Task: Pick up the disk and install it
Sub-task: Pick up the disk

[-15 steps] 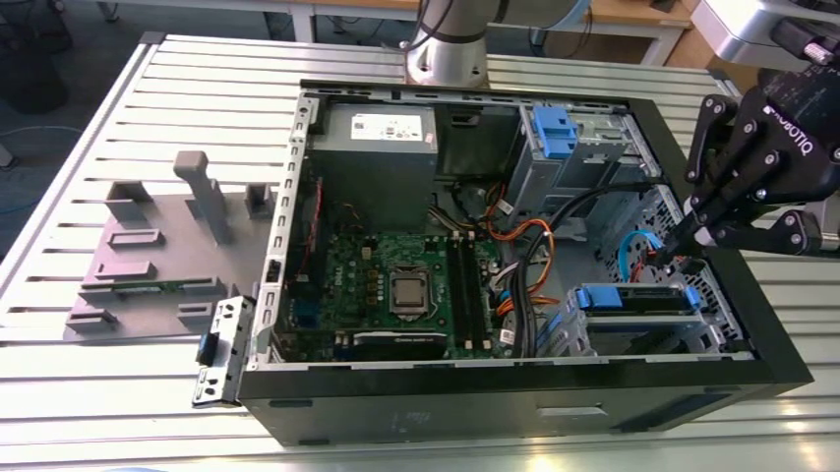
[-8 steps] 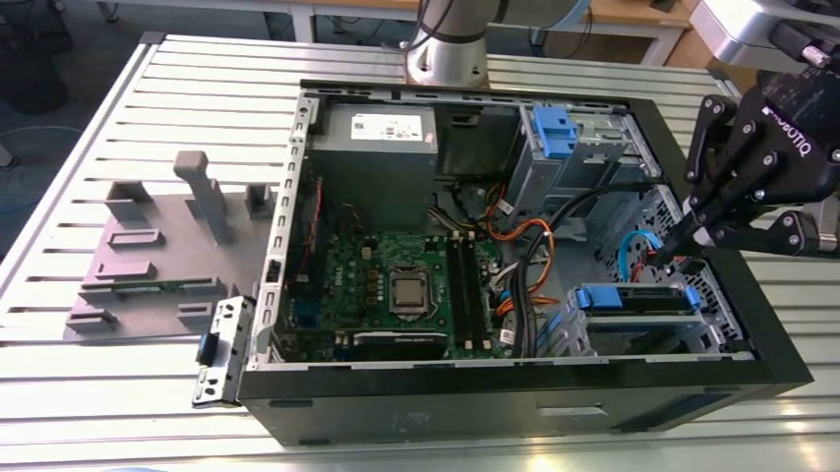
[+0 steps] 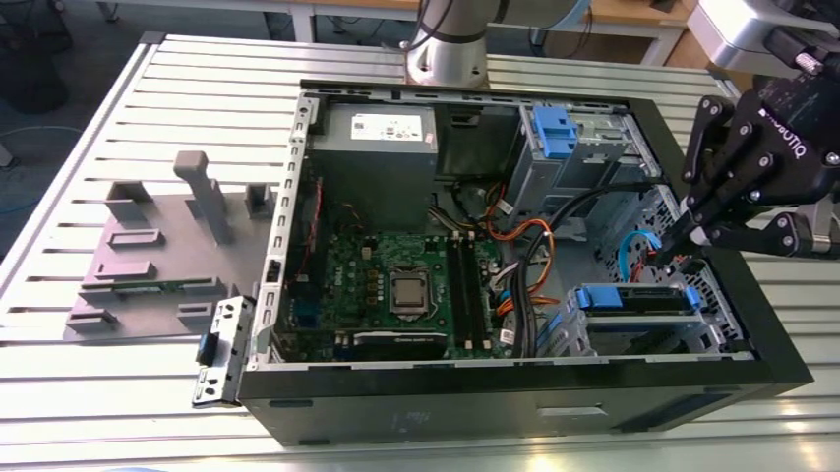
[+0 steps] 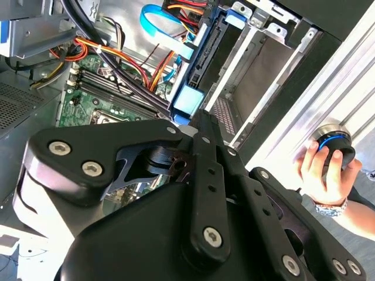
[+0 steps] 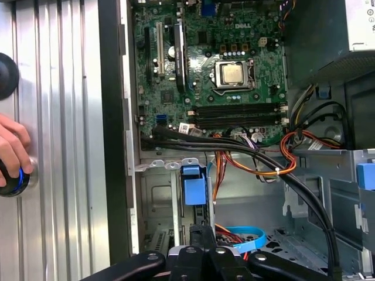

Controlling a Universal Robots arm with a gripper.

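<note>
the computer case (image 3: pixel 525 379) lies open on its side on the slatted metal counter (image 3: pixel 118 393). in the exterior view the disk (image 3: pixel 643 298) sits in the drive cage at the case's corner, toward the exterior view's right, with the blue edge of its carrier facing up. the gripper (image 3: pixel 683 241) hangs just above that cage, its fingers pressed together with nothing seen between them. i cannot tell whether the tips touch the carrier.

the exterior view also takes in the whole layout: a grey plastic fixture (image 3: pixel 157 265) on the counter toward the exterior view's left, the power supply (image 3: pixel 381 138) at the case's far end, the green circuit board (image 3: pixel 393 275) in the middle, and a second blue carrier (image 3: pixel 552 133) in the far cage.

in the first wrist view the board (image 5: pixel 222 70) is seen flat-on, with orange wires (image 5: pixel 293 152) and black cables running between it and the cage. the disk's blue tab (image 5: pixel 193 187) stands just ahead of the gripper (image 5: pixel 202 234).

both wrist views show a person's hand (image 4: pixel 322 170) resting on a round blue-ringed button (image 4: pixel 334 143) set in the counter beside the case.

in the second wrist view the gripper (image 4: pixel 196 117) tips lie right beside the disk's blue tab (image 4: pixel 188 100), and the disk runs edge-on into the cage.
</note>
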